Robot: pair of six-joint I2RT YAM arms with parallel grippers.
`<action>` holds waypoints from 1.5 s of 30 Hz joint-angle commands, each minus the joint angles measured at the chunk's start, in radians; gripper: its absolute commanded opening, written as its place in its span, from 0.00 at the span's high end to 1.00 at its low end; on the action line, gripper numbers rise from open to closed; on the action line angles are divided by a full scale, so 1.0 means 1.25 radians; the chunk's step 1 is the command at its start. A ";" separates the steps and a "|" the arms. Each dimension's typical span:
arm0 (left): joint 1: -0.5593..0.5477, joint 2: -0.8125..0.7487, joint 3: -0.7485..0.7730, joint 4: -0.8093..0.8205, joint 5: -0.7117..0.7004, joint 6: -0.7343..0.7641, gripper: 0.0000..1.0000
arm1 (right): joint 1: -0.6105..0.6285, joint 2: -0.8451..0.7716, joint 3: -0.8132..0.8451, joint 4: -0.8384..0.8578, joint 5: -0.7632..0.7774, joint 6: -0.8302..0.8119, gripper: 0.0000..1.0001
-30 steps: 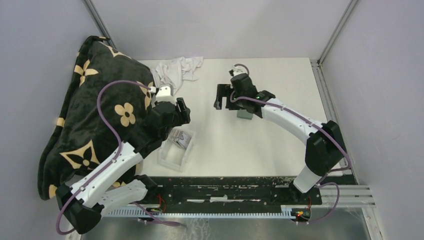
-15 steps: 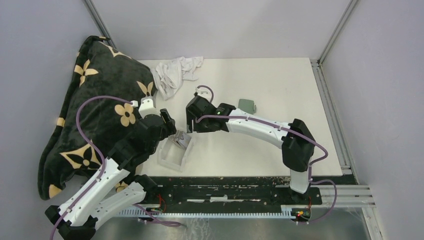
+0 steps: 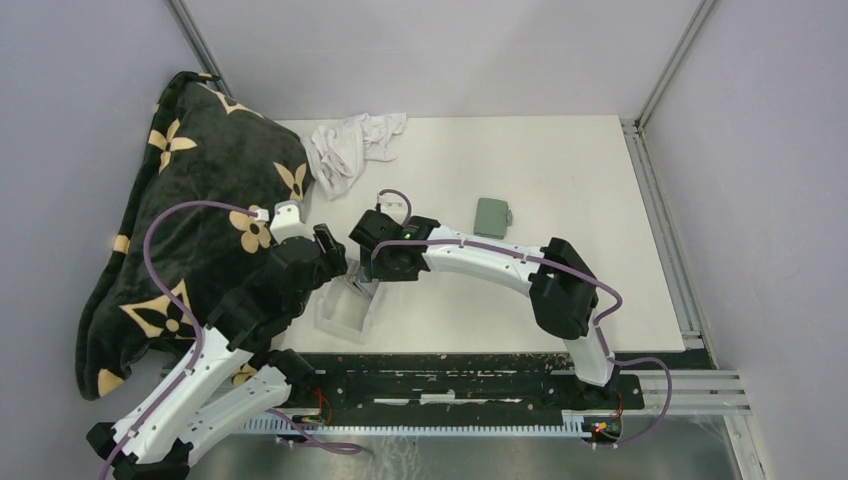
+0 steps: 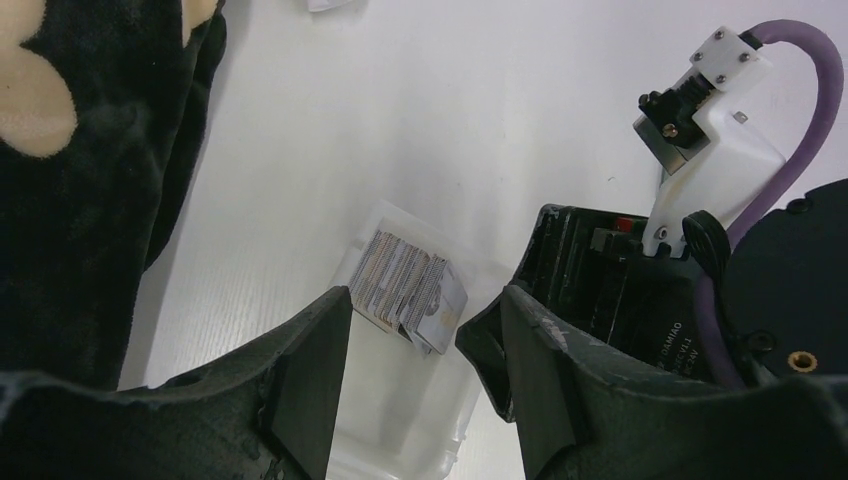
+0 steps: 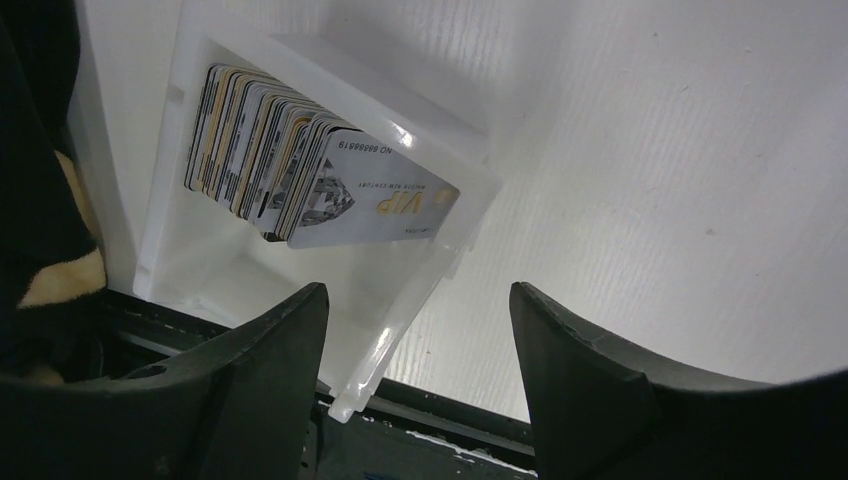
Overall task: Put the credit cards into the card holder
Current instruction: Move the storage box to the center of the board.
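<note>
The credit cards stand as a fanned stack of several cards in the far end of a clear plastic tray. A silver card marked VIP lies at the front. My left gripper is open and empty above the tray's left side; in its wrist view the cards lie just beyond the fingertips. My right gripper is open and empty above the tray's far right corner; in its wrist view the tray's rim lies between the jaws. The card holder lies closed, alone, to the right.
A black cushion with gold flowers fills the left side and touches the left arm. A crumpled white cloth lies at the back. A black rail runs along the table's near edge. My right gripper's body stands close to the left fingers.
My right gripper has swung left from over the card holder to over the tray, leaving the holder on the table. My left gripper has drawn back a little toward the near left.
</note>
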 commanded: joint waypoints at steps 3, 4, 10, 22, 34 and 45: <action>-0.002 -0.031 0.002 -0.014 -0.018 -0.027 0.36 | 0.015 0.028 0.078 -0.038 0.031 0.027 0.26; -0.001 -0.035 0.005 -0.017 -0.021 -0.026 0.36 | 0.017 0.033 0.082 -0.040 0.031 0.028 0.26; -0.001 -0.070 -0.001 -0.031 -0.023 -0.031 0.36 | 0.025 0.066 0.113 -0.075 0.042 0.031 0.28; -0.001 -0.080 -0.010 -0.034 -0.012 -0.042 0.36 | 0.025 0.084 0.103 -0.083 0.065 0.028 0.56; -0.001 -0.068 -0.015 -0.027 -0.013 -0.050 0.37 | 0.000 0.116 0.133 -0.093 0.057 0.011 0.67; -0.002 -0.054 -0.042 0.008 -0.005 -0.059 0.37 | -0.070 0.127 0.176 -0.096 0.038 -0.030 0.78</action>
